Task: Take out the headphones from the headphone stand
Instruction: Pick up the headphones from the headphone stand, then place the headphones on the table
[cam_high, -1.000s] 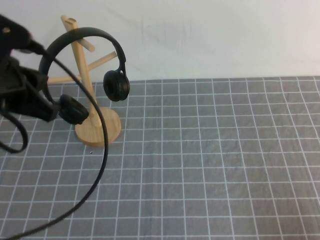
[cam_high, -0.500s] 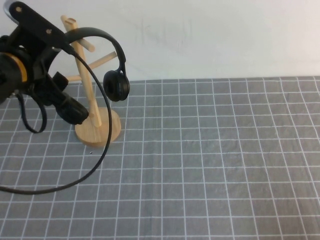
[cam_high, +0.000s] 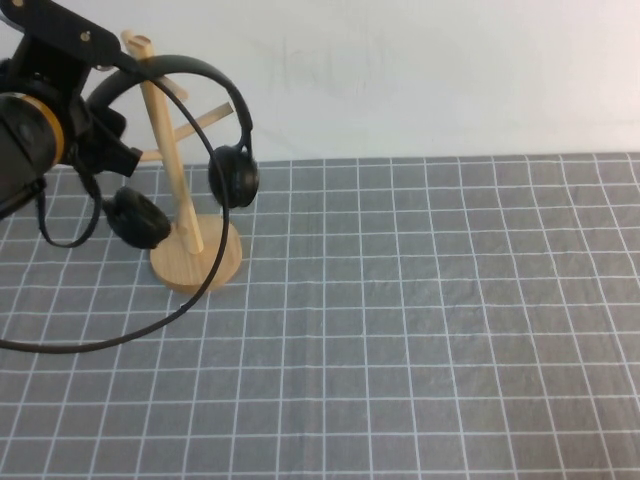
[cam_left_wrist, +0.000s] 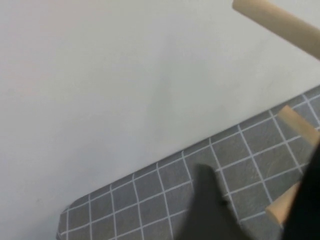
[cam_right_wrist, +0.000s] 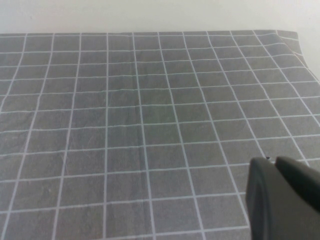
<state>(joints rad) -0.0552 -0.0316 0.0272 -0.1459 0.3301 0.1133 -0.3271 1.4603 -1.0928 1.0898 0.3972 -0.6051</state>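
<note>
The black headphones (cam_high: 190, 66) hang over the bamboo headphone stand (cam_high: 197, 262) at the far left. One ear cup (cam_high: 233, 177) is right of the post, the other (cam_high: 137, 217) left of it. My left gripper (cam_high: 110, 148) is high beside the left end of the headband, above the left ear cup. In the left wrist view it (cam_left_wrist: 260, 200) is open, with a stand peg (cam_left_wrist: 281, 210) showing between the jaws and nothing held. My right gripper (cam_right_wrist: 272, 161) is shut and empty over bare mat, out of the high view.
The robot's black cable (cam_high: 150, 325) loops from the left arm across the stand and down over the grey gridded mat (cam_high: 420, 320). A white wall (cam_high: 420, 70) rises just behind the stand.
My left arm has risen from beside the left ear cup to the headband's left end. The left ear cup has swung slightly left. The cable loop has swung up.
</note>
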